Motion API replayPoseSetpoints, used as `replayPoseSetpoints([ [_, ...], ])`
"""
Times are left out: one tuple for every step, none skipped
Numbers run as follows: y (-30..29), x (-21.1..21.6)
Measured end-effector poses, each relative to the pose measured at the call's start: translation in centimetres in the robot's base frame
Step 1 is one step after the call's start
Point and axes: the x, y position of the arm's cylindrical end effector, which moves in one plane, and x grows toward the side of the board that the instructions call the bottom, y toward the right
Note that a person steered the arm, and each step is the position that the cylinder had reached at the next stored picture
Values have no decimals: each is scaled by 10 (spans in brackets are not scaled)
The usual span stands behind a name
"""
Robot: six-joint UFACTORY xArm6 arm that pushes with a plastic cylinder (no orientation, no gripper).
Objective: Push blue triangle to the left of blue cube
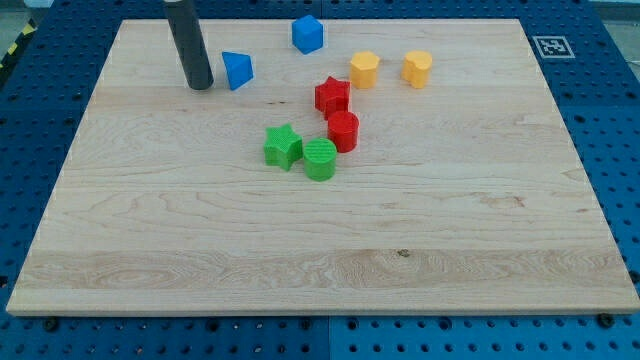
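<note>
The blue triangle point(238, 70) lies on the wooden board near the view's top, left of centre. The blue cube point(308, 34) sits up and to the right of it, close to the board's top edge. My tip point(200, 86) rests on the board just left of the blue triangle, a small gap apart from it. The dark rod rises from the tip toward the view's top.
A red star point(332, 95) and a red cylinder point(343, 131) sit mid-board. A green star point(283, 146) and a green cylinder point(320, 159) lie below them. Two yellow blocks point(365, 70) point(418, 68) lie to the right. The board's top edge point(420, 20) is close to the cube.
</note>
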Motion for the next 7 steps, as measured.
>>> replayPoseSetpoints([
  [38,-6],
  [76,-6],
  [95,-9],
  [88,-13],
  [74,-15],
  [70,-26],
  [70,-43],
])
